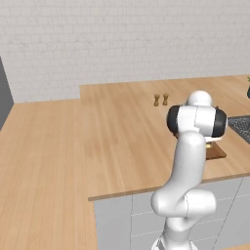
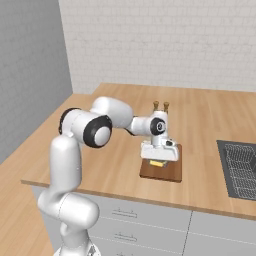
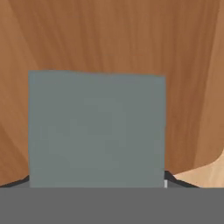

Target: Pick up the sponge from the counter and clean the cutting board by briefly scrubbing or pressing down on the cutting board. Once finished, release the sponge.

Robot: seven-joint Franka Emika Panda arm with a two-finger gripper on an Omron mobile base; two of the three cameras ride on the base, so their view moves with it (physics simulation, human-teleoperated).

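Note:
The reddish-brown cutting board [image 2: 165, 173] lies on the light-wood counter [image 2: 120, 165] near its front edge. My gripper [image 2: 158, 158] points straight down over the board's middle, shut on the sponge [image 2: 157, 163], whose yellow layer shows just under the hand, on or just above the board. In the hand view the sponge's grey-green top [image 3: 96, 129] sits close up between the dark fingertips [image 3: 178, 181], with the board's [image 3: 109, 39] wood grain all around it. In the left base view my own arm hides the gripper, and one corner of the board [image 1: 215, 153] shows.
Two small wooden shakers [image 2: 160, 105] stand behind the board. A dark grey grid-patterned panel [image 2: 241, 167] is set into the counter to the right. The counter's front edge [image 2: 150, 202] runs just ahead of the board.

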